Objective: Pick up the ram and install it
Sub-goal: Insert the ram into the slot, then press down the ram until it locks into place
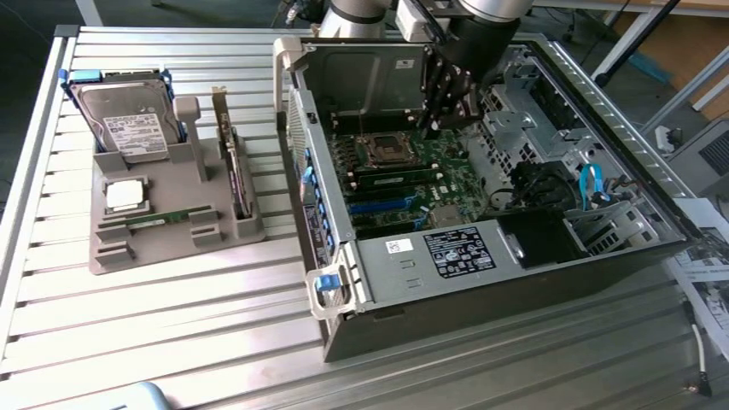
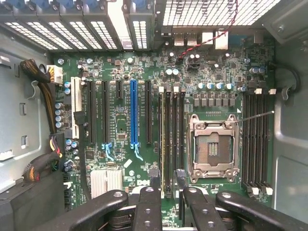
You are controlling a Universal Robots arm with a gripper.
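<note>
One ram [image 1: 160,219], a slim green stick, lies flat in the grey holder tray [image 1: 114,256] on the exterior view's left. A second green stick [image 1: 395,180] sits in a memory slot beside the empty processor socket [image 2: 211,147] inside the open computer case [image 1: 456,282]; in the wrist view its thin edge [image 2: 162,139] runs along the slot row. My gripper [image 1: 439,128] hangs over the motherboard just above those slots. It [image 2: 167,180] is open. Its fingertips [image 2: 154,179] stand on either side of the slot row with nothing between them.
The tray also holds a hard drive [image 1: 125,120], a square silver processor [image 1: 125,195] and an upright dark expansion card [image 1: 234,166]. Case walls, a drive cage [image 1: 364,81] and cable bundles [image 2: 45,96] surround the board. Ribbed metal table [image 1: 171,342] lies in front.
</note>
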